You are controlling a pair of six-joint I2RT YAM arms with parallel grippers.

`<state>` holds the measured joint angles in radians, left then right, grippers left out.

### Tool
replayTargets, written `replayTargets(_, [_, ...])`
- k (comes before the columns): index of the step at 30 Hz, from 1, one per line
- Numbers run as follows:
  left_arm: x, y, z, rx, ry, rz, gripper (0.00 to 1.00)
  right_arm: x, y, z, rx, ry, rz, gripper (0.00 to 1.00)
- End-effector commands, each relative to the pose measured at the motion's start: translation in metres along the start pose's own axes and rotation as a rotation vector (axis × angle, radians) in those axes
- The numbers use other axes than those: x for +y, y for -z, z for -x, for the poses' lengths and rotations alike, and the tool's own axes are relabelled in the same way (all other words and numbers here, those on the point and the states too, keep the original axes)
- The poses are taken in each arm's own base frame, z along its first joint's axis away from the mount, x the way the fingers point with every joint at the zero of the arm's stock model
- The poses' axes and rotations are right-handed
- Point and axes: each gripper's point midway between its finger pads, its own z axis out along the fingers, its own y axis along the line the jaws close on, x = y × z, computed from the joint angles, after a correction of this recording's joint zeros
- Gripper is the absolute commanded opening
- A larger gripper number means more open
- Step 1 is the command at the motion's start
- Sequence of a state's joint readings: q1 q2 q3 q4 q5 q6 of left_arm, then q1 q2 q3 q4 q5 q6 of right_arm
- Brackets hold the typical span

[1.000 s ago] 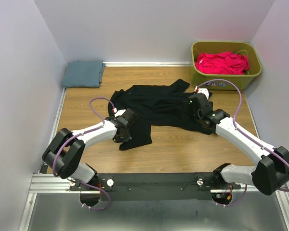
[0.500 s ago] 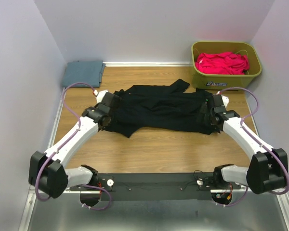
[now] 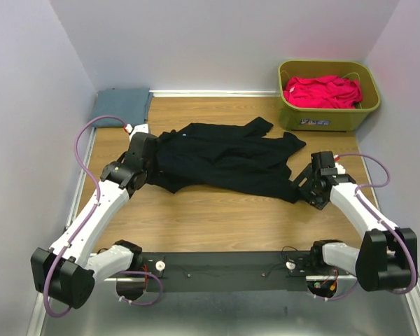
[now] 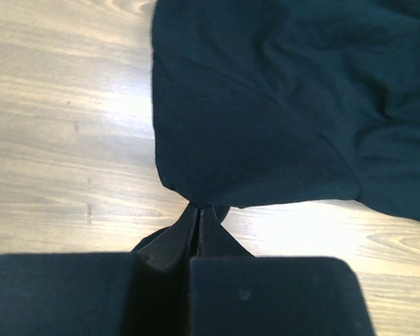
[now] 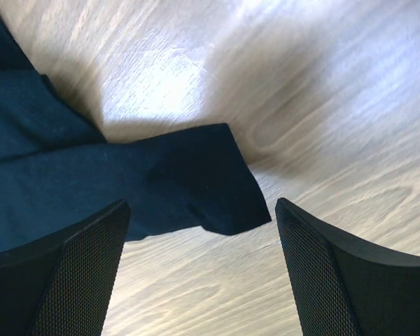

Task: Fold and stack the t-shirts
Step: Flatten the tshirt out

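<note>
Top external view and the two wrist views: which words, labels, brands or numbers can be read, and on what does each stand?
White label on the front wall of the olive-green tub: too small and blurred to read.
Black t-shirt: no lettering visible in any view.
No other text shows in these views.

The left arm (image 3: pixel 98 210) stretches far out from its base and leans over to the left side. The left gripper (image 3: pixel 141 148) is squeezed tight. Its two fingers (image 4: pixel 171 241) press together on an edge of the black t-shirt (image 4: pixel 266 126). The right arm (image 3: pixel 357 206) is bent at the elbow and sits closer in. The right gripper (image 3: pixel 309 187) points down, and its fingers (image 5: pixel 70 269) stand wide apart with nothing pinched between them.
</note>
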<state>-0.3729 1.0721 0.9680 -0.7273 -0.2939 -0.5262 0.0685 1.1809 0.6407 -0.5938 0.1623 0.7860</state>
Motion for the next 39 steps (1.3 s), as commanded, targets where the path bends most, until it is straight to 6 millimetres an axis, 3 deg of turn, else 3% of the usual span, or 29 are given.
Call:
replayTargets(1, [-0.009,0.004,0.005,-0.024,-0.013,-0.066,0.0,-0.005,0.001,-0.01,0.016,-0.168,0.003,0.91])
replayTargets(10, [-0.019,0.005,0.004,-0.027,-0.007,-0.127,0.0,-0.013,0.001,-0.022,0.009,-0.351,0.0,0.88])
replayTargets(15, [-0.02,0.005,0.006,-0.035,-0.01,-0.131,0.0,-0.019,0.002,-0.017,-0.043,-0.434,-0.01,0.8])
replayTargets(34, [-0.019,0.007,0.007,-0.042,-0.016,-0.132,0.0,-0.029,-0.001,-0.001,-0.153,-0.616,-0.05,0.66])
replayTargets(39, [-0.019,0.007,0.006,-0.038,-0.02,-0.131,0.0,-0.03,-0.003,0.001,-0.168,-0.639,-0.059,0.58])
